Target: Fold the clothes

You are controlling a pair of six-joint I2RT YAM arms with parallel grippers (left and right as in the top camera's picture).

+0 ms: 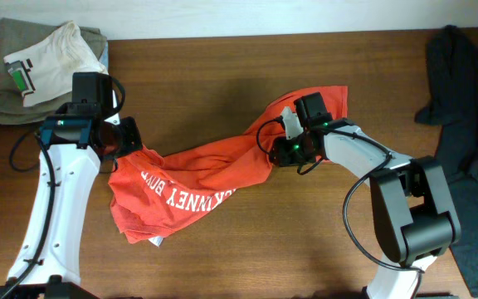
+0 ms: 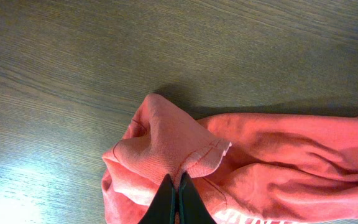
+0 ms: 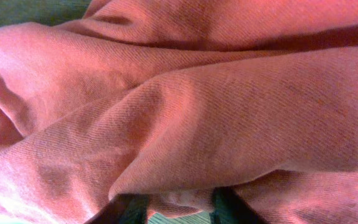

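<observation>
Red-orange T-shirt [image 1: 214, 162] lies mid-table, drawn out in a twisted band between the two arms. Its wider left part is held up off the wooden table [image 1: 222, 257] by the left gripper, white lettering [image 1: 185, 197] face up, and one corner reaches past the right arm toward the far edge. Left gripper [image 1: 127, 137] is at the shirt's left end; the wrist view shows its jaws clenched on a stitched hem fold, the cloth bunched up just ahead of the tips. Right gripper [image 1: 279, 151] is sunk into the band's right end. Cloth fills almost all of its wrist view, with two dark fingers [image 3: 131, 211] standing apart at the bottom edge under the folds, so I cannot tell whether they clamp anything. At the far left corner sits a stack of folded olive pieces [image 1: 7, 100] with a white tee [image 1: 52, 58] on top, near the left arm but apart from the shirt. A dark garment [image 1: 467, 108] is heaped along the right edge, close behind the right arm's base.
</observation>
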